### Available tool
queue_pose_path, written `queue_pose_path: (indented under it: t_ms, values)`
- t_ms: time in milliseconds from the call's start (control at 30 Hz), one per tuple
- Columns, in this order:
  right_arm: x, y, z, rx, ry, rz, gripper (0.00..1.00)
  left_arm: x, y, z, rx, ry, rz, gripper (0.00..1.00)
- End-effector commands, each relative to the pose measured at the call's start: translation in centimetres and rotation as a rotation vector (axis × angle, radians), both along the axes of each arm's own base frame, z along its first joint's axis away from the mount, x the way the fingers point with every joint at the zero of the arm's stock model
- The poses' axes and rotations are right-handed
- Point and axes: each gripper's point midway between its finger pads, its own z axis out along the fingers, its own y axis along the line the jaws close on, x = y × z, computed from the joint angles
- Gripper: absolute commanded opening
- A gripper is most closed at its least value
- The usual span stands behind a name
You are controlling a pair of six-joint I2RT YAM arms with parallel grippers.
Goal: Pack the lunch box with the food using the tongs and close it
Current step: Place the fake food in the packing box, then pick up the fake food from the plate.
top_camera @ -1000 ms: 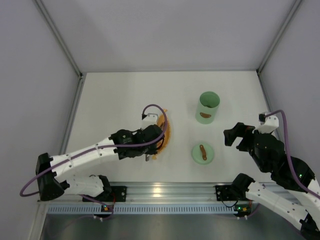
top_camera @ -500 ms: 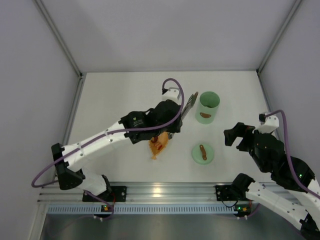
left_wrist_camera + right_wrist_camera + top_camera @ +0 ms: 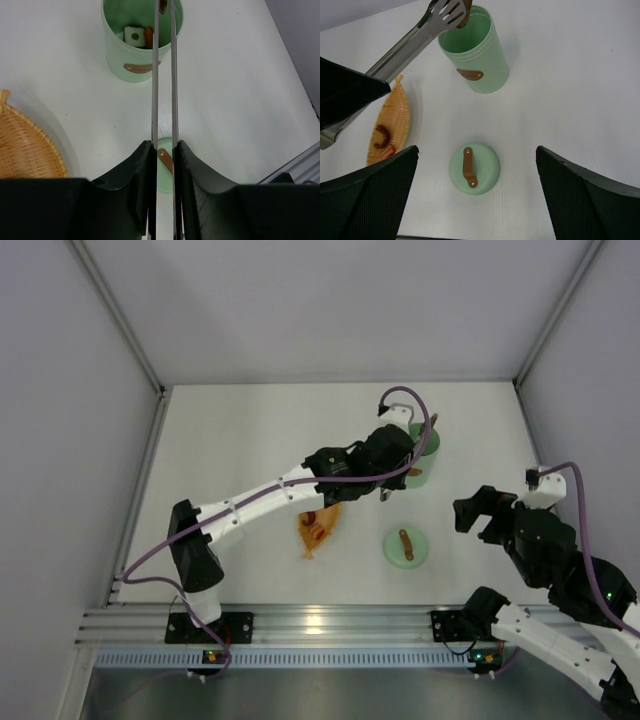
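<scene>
The mint-green lunch box (image 3: pixel 421 442) (image 3: pixel 141 45) (image 3: pixel 476 52) stands upright and uncovered at the right back. My left gripper (image 3: pixel 388 472) (image 3: pixel 164 148) is shut on the silver tongs (image 3: pixel 155 80) (image 3: pixel 412 41). The tong tips sit over the tub's mouth and pinch a brown piece of food (image 3: pixel 465 14). A white piece (image 3: pixel 133 35) and an orange piece (image 3: pixel 148 35) lie inside the tub. More food, a brown curl (image 3: pixel 381 135) and a red bit (image 3: pixel 391 149), rests on the orange tray (image 3: pixel 321 528). My right gripper (image 3: pixel 478 512) (image 3: pixel 476 150) hangs open to the right of the lid.
The flat green lid (image 3: pixel 406 545) (image 3: pixel 474 168) with its brown handle lies on the table in front of the tub. The orange woven tray (image 3: pixel 395 117) (image 3: pixel 25 145) sits left of it. Grey walls enclose the table on three sides.
My left arm has swung from the orange tray to the right and back, carrying the tongs with a brown piece over the tub. The right arm has hardly moved.
</scene>
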Motion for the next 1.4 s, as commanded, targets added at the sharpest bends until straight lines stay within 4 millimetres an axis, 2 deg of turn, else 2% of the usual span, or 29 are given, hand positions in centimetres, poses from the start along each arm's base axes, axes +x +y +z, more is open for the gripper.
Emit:
queue_pose_path:
  t_ms: [0, 133, 267, 367, 500, 633, 767, 933, 1033, 1133, 1200, 1233, 1267, 1333, 1367]
  values:
    - [-0.7, -1.3, 1.0, 0.005, -0.021, -0.021, 1.00, 1.6, -0.8, 2.9, -0.075, -0.072, 0.030, 0.12]
    - [-0.8, -1.3, 1.0, 0.006, -0.022, -0.021, 1.00, 1.9, -0.5, 2.2, -0.055, -0.069, 0.045, 0.13]
    - [-0.7, -1.3, 1.0, 0.005, -0.022, -0.023, 1.00, 1.7, -0.4, 2.2, -0.049, -0.067, 0.040, 0.18]
    - [-0.6, -1.2, 1.0, 0.003, -0.022, -0.024, 0.99, 1.6, -0.1, 2.2, -0.045, -0.063, 0.041, 0.27]
    - [-0.5, -1.1, 1.0, 0.001, -0.021, -0.022, 1.00, 1.3, 0.3, 2.1, -0.039, -0.062, 0.036, 0.34]
    - [-0.5, -1.0, 1.0, 0.000, -0.018, -0.021, 1.00, 1.1, 0.5, 2.2, -0.040, -0.061, 0.028, 0.37]
    - [-0.4, -1.0, 1.1, 0.000, -0.021, -0.020, 0.99, 0.8, 0.7, 2.4, -0.043, -0.061, 0.018, 0.45]
    - [-0.3, -0.9, 1.1, -0.005, -0.019, -0.019, 1.00, 0.5, 1.1, 2.9, -0.059, -0.066, 0.015, 0.46]
    - [-0.3, -0.9, 1.1, -0.006, -0.020, -0.020, 0.99, 0.1, 2.3, 4.0, -0.089, -0.082, 0.031, 0.46]
    - [-0.2, -0.8, 1.1, -0.007, -0.020, -0.018, 1.00, -0.7, 4.4, 4.8, -0.099, -0.087, 0.054, 0.46]
    - [-0.2, -0.7, 1.0, -0.003, -0.021, -0.015, 1.00, -1.5, 6.4, 4.8, -0.090, -0.079, 0.067, 0.46]
    - [-0.1, -0.5, 1.0, -0.001, -0.020, -0.011, 0.99, -2.0, 7.4, 5.5, -0.109, -0.077, 0.082, 0.46]
    - [-0.1, -0.4, 0.9, 0.001, -0.020, -0.009, 0.99, -2.3, 8.2, 4.4, -0.083, -0.061, 0.091, 0.46]
    - [0.0, -0.2, 0.7, 0.002, -0.015, -0.002, 0.99, -3.3, 10.1, 4.3, -0.085, -0.040, 0.115, 0.46]
    - [0.1, 0.0, 0.6, 0.005, -0.017, -0.001, 0.99, -3.6, 11.0, 2.9, -0.056, -0.022, 0.130, 0.46]
